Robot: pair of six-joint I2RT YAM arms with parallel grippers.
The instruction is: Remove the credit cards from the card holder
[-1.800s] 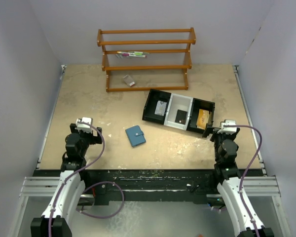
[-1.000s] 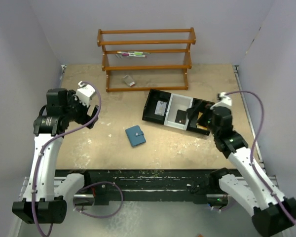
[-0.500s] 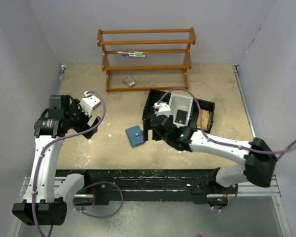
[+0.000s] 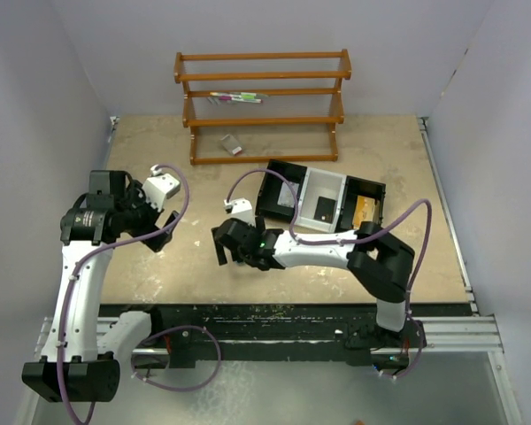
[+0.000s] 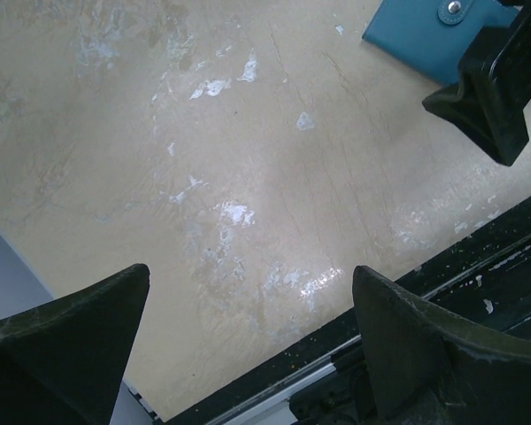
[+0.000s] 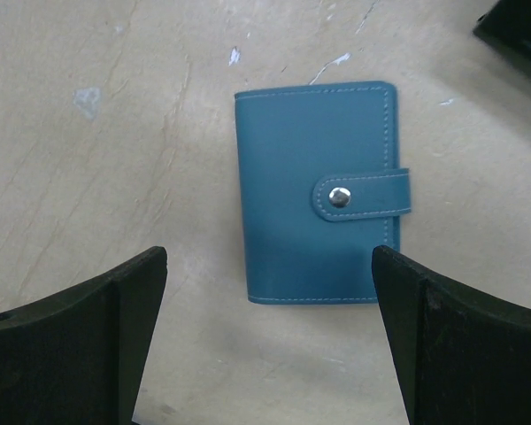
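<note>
The right jaws are standing wide apart and clamping nothing. In the right wrist view their two dark fingers [image 6: 88, 345] are framing the card holder [image 6: 314, 190] from either side, and a strip of bare desk [image 6: 115, 159] is showing between the left finger and the holder, while the right finger is covering the holder's lower right corner. Whether the fingers are touching the desk cannot be told.

The card holder is lying flat and closed on the desk. Its snap tab is folding over the right-hand edge in this view, and the metal stud [image 6: 340, 197] is sitting fastened on the face. In the top view the head of the right arm [image 4: 319, 248] is covering the holder, and the arm is reaching leftward across the near part of the desk [image 4: 159, 168].

The left jaws are also standing apart and gripping nothing. They are pointing down at bare desk to the left of the holder. In the left wrist view a corner of the card holder [image 5: 416, 31] is showing at the upper right, with one right-arm finger [image 5: 500, 88] in front of it. The left arm [image 4: 80, 266] is rising along the left side of the desk.

Behind the holder a three-compartment tray [image 4: 365, 184] is lying on the desk. A small dark rectangle [image 4: 326, 208] is occupying its middle compartment and an orange-brown item [image 4: 363, 211] its right one. A wooden rack [image 4: 264, 106] is standing at the far edge.
</note>
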